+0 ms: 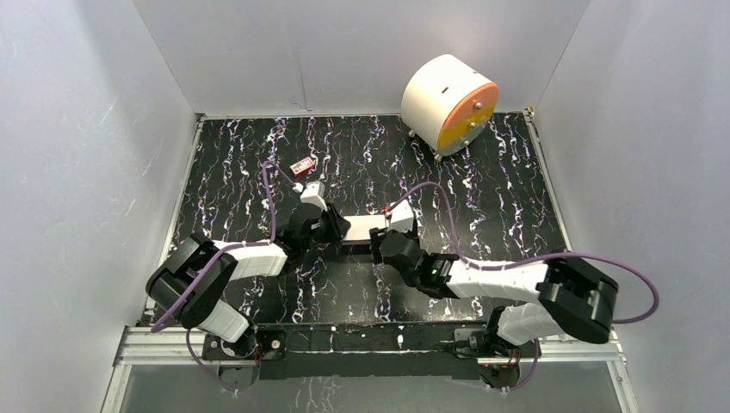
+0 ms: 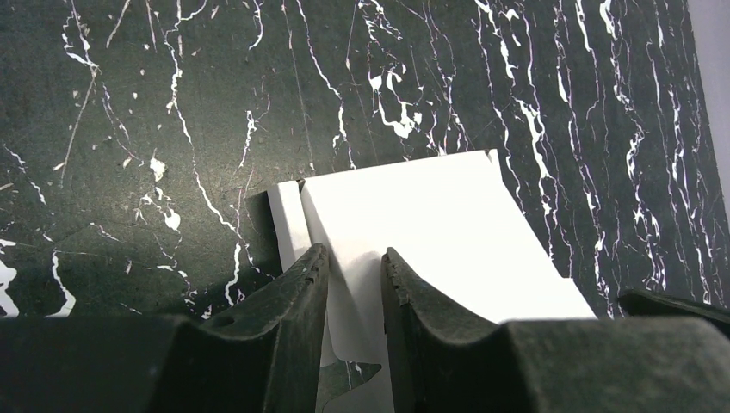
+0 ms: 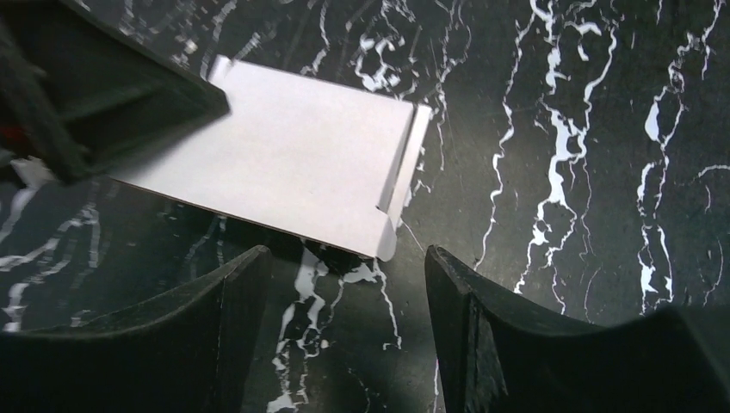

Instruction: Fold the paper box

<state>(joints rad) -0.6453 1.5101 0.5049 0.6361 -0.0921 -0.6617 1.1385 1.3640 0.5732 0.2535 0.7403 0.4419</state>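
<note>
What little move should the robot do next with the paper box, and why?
Probably ease the right gripper forward to the end flap of the paper box and close. Its jaws stand open and empty; the left gripper pinches the other end.

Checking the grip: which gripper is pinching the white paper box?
The left gripper: its fingers pinch the paper box's edge. The right gripper stands open, the box just beyond its fingertips.

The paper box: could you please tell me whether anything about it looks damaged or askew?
Nothing looks torn or crushed. The paper box is pinched at one end by the left gripper; its free end seems lifted, with the narrow flap bent. The right gripper is open, not touching it.
</note>
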